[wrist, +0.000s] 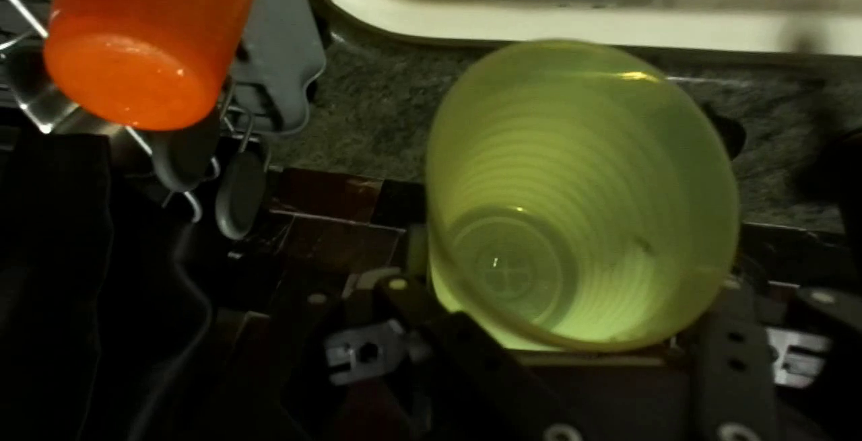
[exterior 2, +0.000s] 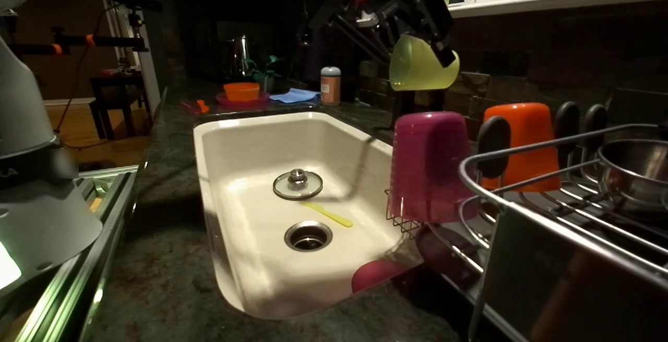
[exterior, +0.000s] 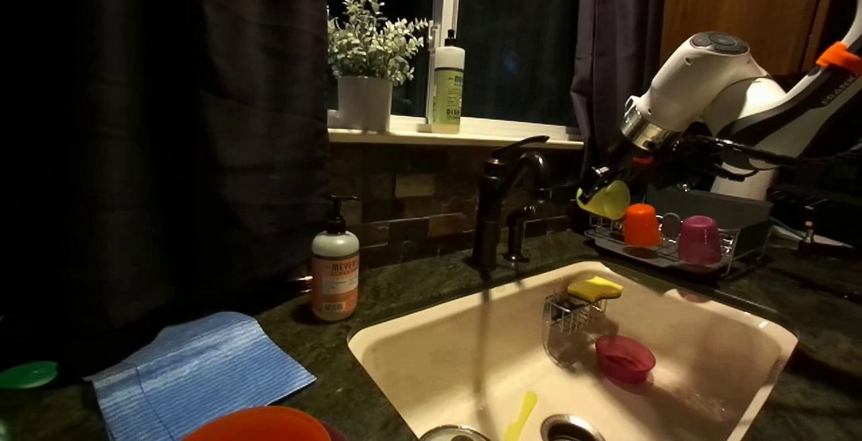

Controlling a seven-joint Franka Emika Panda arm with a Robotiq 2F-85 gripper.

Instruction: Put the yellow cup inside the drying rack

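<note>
The yellow cup [exterior: 609,200] is held on its side in the air, in both exterior views [exterior 2: 427,68]. My gripper [exterior: 592,188] is shut on it, with a dark finger against its wall. In the wrist view the cup [wrist: 586,158] has its mouth toward the camera, between the fingers [wrist: 572,299]. The drying rack [exterior: 626,252] is a low dark wire rack with a grey tray. In an exterior view the cup appears above its far left end. In the wrist view the rack's tray [wrist: 279,44] lies left of the cup, with dark counter above the cup.
An orange cup [exterior: 641,225] and a purple cup [exterior: 699,240] stand upside down in the rack. A steel pot [exterior 2: 634,175] is in it too. The black faucet [exterior: 491,205] and cream sink [exterior: 431,333] are beside it. A yellow sponge [exterior: 595,289] sits in a sink caddy.
</note>
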